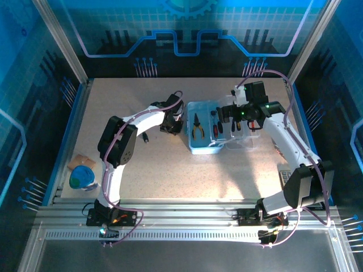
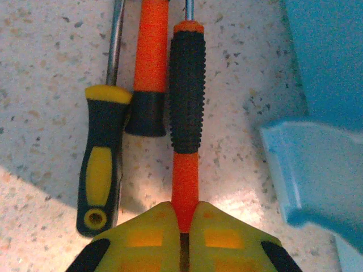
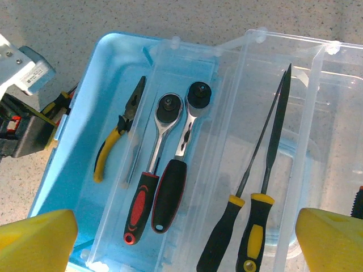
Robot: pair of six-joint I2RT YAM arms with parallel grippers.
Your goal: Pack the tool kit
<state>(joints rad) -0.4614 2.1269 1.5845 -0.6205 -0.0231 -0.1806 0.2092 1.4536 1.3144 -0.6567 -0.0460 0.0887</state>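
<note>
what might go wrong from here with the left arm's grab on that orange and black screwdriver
1. The left gripper is shut on just the tail end of the orange-and-black screwdriver, so the long tool may droop or slip out when lifted.
2. The orange-handled tool lies right against it and could get dragged along.
3. The blue case sits close on the right; a sagging tip might catch its wall on the way in.

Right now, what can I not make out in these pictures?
- Left wrist view: the top edge cuts off the shafts of the yellow-black screwdriver, the orange handle and the orange-black tool held by the left pincer.
- Top view: the left arm hides that grip; the dark tools in the case are too small to identify.
- Right wrist view: bottom edge cuts the case.
</note>
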